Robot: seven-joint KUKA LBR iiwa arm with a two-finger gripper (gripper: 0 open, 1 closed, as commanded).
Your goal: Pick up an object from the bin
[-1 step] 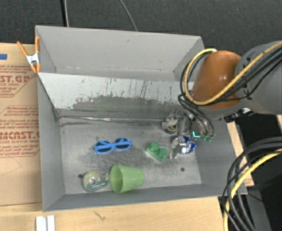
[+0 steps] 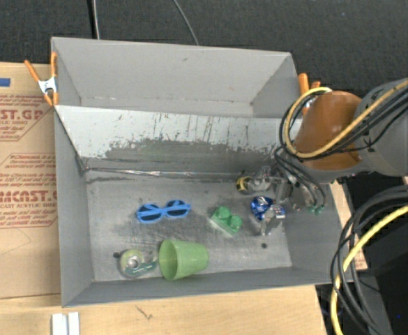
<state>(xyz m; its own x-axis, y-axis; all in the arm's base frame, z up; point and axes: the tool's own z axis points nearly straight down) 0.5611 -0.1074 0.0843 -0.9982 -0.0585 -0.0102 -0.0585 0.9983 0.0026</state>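
A small shiny blue thing (image 2: 261, 206) lies right of centre on the floor of the bin (image 2: 176, 82), with the gripper (image 2: 273, 213) directly at it. Whether the gripper is clenched or released I cannot tell. Just left of the blue thing is a green block (image 2: 226, 220), farther left are blue sunglasses (image 2: 163, 211), and a green cup (image 2: 183, 258) lies down-left.

bin (image 2: 155, 128): scuffed matt metal | green cup (image 2: 183, 259): smooth plastic | blue sunglasses (image 2: 163, 211): glossy plastic

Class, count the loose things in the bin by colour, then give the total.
Blue: 2 (sunglasses, small shiny thing)
Green: 2 (cup, small block)
Pale, see-through: 1 (round thing beside the cup)
Total: 5
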